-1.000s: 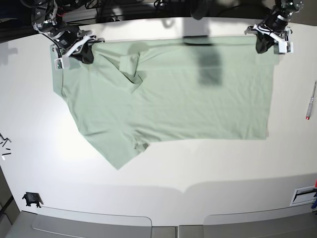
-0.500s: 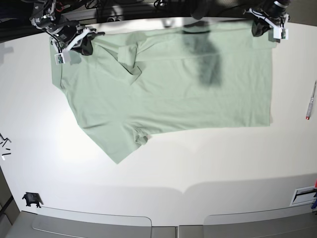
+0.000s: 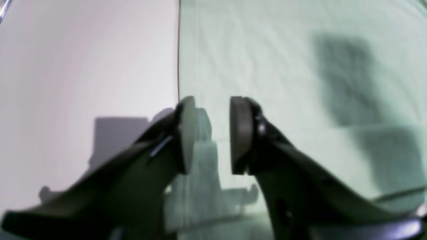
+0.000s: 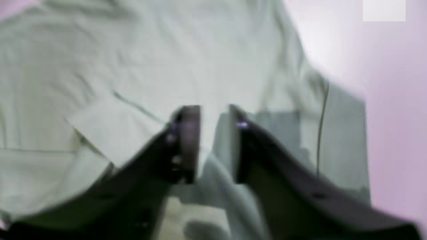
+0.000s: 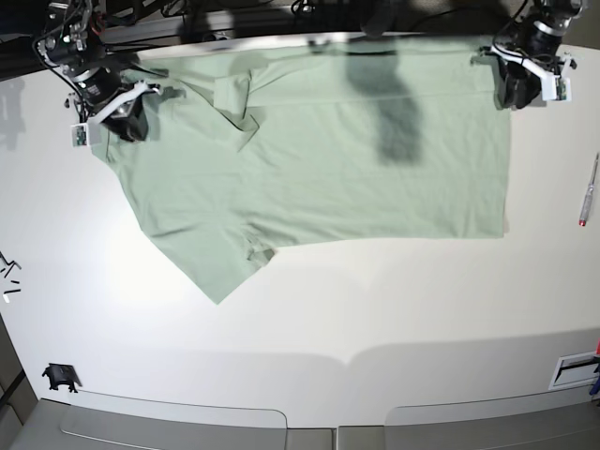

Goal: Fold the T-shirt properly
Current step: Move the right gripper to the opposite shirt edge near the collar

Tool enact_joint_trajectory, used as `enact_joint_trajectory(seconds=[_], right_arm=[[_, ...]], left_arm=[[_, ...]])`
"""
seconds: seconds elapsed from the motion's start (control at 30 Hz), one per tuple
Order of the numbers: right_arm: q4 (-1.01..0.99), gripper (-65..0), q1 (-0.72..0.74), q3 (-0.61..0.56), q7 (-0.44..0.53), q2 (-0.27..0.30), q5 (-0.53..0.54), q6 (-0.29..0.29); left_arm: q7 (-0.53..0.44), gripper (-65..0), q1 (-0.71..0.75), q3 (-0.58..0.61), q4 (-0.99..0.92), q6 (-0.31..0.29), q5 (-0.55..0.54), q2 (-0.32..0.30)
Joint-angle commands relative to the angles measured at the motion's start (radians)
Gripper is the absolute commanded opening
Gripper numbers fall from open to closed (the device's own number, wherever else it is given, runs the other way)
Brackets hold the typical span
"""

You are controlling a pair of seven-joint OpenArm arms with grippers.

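One T-shirt (image 5: 319,159) lies spread on the tabletop (image 5: 375,319), two end effectors above its far corners, left end effector (image 3: 208,133) and right end effector (image 4: 208,143) both parted, gripping nothing.

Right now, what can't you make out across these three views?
- Neck label: right wrist view too blurred.
- Cloth between the jaws of the right gripper: blur hides any contact.
- Left gripper: jaws apart, nothing between them.
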Motion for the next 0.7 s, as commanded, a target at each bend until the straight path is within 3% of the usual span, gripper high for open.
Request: enact_joint_trajectory(seconds=[0.0,0.13,0.3,0.67], right_arm=[[0.019,-42.6,0.025,0.009,0.043,0.016,0.0,0.006],[0.01,-40.6,0.149,0.009,0.06,0.016,-0.07,0.005],[-0.064,-40.6,0.311,0.006,0.059,0.024,-0.086,0.007],[-0.511,-33.3,0.644,-0.187,0.053,0.191,-0.074,0.052]], left_arm=[[-0.018,-46.9,0.002,-0.007,0.019,-0.007,-0.012,0.001],[-0.037,-46.9,-0.021,-0.007,0.019,-0.007,-0.013,0.002],[-0.146,-46.9,-0.024,-0.007,0.019,-0.007,-0.012,0.002],[-0.13,-46.8,-0.024,-0.007,0.019,-0.008,-0.001,0.002]])
